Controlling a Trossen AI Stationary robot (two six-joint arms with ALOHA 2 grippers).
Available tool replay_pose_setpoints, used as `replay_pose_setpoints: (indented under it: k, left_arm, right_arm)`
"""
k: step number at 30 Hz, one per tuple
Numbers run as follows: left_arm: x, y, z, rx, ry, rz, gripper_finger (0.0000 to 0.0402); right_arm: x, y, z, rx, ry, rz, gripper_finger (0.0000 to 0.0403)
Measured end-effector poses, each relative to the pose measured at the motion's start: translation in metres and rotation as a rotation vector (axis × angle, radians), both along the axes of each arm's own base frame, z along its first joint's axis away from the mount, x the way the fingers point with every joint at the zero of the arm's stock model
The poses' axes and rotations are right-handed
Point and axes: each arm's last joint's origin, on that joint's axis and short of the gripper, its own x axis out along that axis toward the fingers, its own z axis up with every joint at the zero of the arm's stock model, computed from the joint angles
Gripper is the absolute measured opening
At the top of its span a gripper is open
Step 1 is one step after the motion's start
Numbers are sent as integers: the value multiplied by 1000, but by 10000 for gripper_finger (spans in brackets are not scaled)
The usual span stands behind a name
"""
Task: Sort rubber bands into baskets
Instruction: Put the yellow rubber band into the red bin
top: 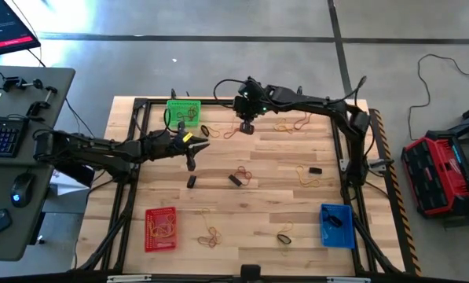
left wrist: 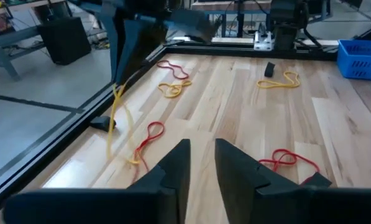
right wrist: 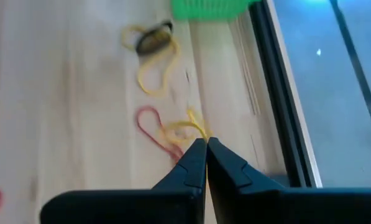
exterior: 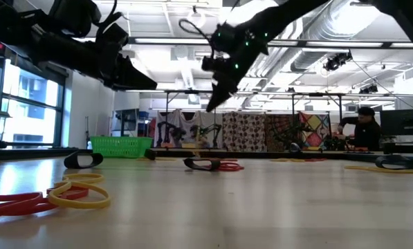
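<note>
My right gripper (right wrist: 206, 147) is shut on a yellow rubber band (left wrist: 114, 118) above the table's far middle, right of the green basket (top: 183, 111). My left gripper (left wrist: 201, 169) hovers in front of that basket, a narrow gap between its fingers and nothing in it. The red basket (top: 160, 229) stands at the near left, the blue basket (top: 336, 225) at the near right. More rubber bands lie flat on the wood: red and yellow ones (left wrist: 149, 134) under the right gripper, yellow ones (top: 308, 178) to the right. My right gripper pinches the yellow band's upper end (right wrist: 198, 130) between its two fingertips. The fingers slant down toward the table. The band hangs slack below them as a long thin loop (left wrist: 112, 127); whether its lower end rests on the wood I cannot tell.
Short black pieces (top: 235, 180) lie mid-table. A black frame (top: 140, 102) edges the tabletop. Beyond the left edge stands a desk with a keyboard (top: 0, 135); a red case (top: 438, 173) sits on the floor at the right. A person (exterior: 362, 128) works far behind.
</note>
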Motion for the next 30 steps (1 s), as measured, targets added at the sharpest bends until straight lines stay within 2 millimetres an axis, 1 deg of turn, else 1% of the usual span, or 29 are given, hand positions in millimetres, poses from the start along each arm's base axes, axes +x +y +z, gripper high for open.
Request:
replay_pose_setpoints:
  k: [4, 11, 13, 17, 20, 23, 26, 30]
  left_arm:
    - [2, -4, -2, 26, 16, -6, 98]
    - [10, -9, -4, 34, -29, -29, 134]
    - [15, -10, -4, 20, -49, -21, 143]
    - [27, -10, -1, -2, -64, 19, 159]
    - [35, -10, -1, -9, -59, 70, 171]
    - [43, -10, -2, -10, -46, 69, 178]
    - [51, -10, -3, -18, -35, 46, 181]
    - [56, -11, -5, -35, -27, 36, 182]
  right_arm:
    - [3, 21, 22, -25, -65, 33, 0]
    - [12, 63, 46, -47, -156, 106, 0]
    - [14, 74, 49, -55, -171, 129, 0]
    - [20, 94, 49, -78, -165, 152, 0]
    - [22, 103, 50, -99, -165, 156, 0]
    - [24, 110, 50, -101, -167, 172, 0]
    - [25, 114, 51, -107, -180, 185, 0]
    - [25, 115, 51, -107, -182, 186, 0]
